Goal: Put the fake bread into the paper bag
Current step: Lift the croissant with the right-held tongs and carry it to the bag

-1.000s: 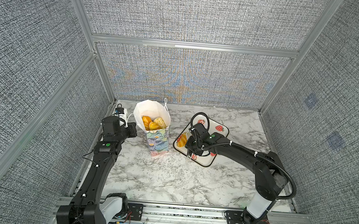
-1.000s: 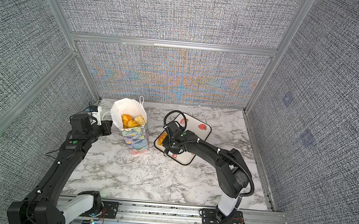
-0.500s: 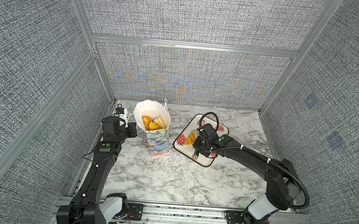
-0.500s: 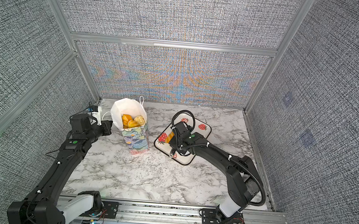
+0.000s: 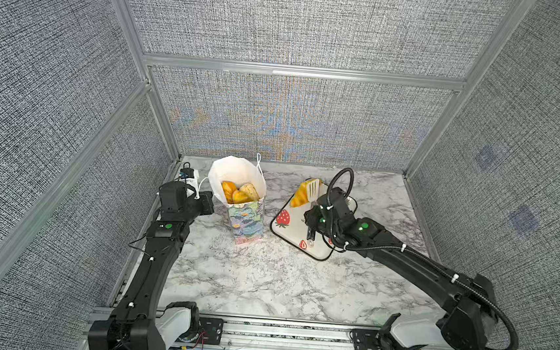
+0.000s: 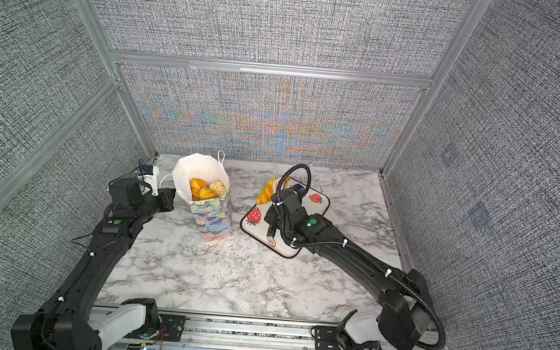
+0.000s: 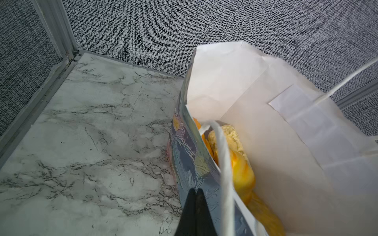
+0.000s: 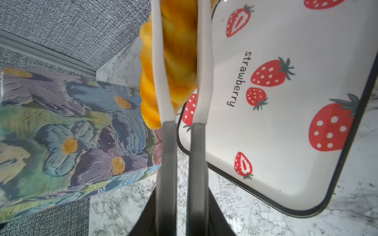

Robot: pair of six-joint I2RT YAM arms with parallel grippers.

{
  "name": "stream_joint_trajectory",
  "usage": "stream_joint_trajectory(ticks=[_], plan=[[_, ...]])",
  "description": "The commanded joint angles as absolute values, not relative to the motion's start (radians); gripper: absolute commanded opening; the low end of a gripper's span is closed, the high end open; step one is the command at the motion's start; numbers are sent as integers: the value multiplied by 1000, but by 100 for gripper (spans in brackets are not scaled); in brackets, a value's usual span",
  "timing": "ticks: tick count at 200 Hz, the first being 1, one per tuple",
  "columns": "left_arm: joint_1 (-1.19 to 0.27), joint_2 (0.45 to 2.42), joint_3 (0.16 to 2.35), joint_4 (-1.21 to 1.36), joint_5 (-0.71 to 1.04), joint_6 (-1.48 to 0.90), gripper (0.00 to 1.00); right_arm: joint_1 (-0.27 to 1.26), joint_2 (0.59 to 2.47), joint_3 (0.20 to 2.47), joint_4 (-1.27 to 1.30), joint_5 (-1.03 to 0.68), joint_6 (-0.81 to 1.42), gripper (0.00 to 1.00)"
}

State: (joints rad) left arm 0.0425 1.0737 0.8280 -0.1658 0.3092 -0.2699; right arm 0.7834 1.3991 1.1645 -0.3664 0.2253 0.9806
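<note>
we see right claw [image 8: 180, 213] gripping tongs [image 8: 166, 155] just lift fake bread [image 5: 299, 195] off tray [image 5: 292, 233], bag next at 9 o'clock; left claw [image 7: 195, 206] shut beside paper bag [image 5: 247, 219].

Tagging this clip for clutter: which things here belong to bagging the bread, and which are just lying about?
In the job: paper bag; bagged bread; bread piece clamped in the tongs; right gripper, shut on the tongs; left gripper, shut at the bag.
Lying about: strawberry tray.
</note>
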Motion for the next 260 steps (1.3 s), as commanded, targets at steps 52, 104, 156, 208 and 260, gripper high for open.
stream_joint_trajectory(ticks=[52,104,156,208,260], plan=[[45,1075,825,-150,315,-271,0,868,1340,1181,-201,348,813,25],[45,1074,825,-150,316,-270,0,933,1326,1200,-128,400,724,25],[45,1073,825,-150,316,-271,0,970,1338,1225,-75,401,663,25],[45,1073,826,-150,315,-270,0,1015,1368,1268,-37,408,590,26],[45,1072,824,-150,315,-270,0,1065,1410,1314,8,422,505,25]])
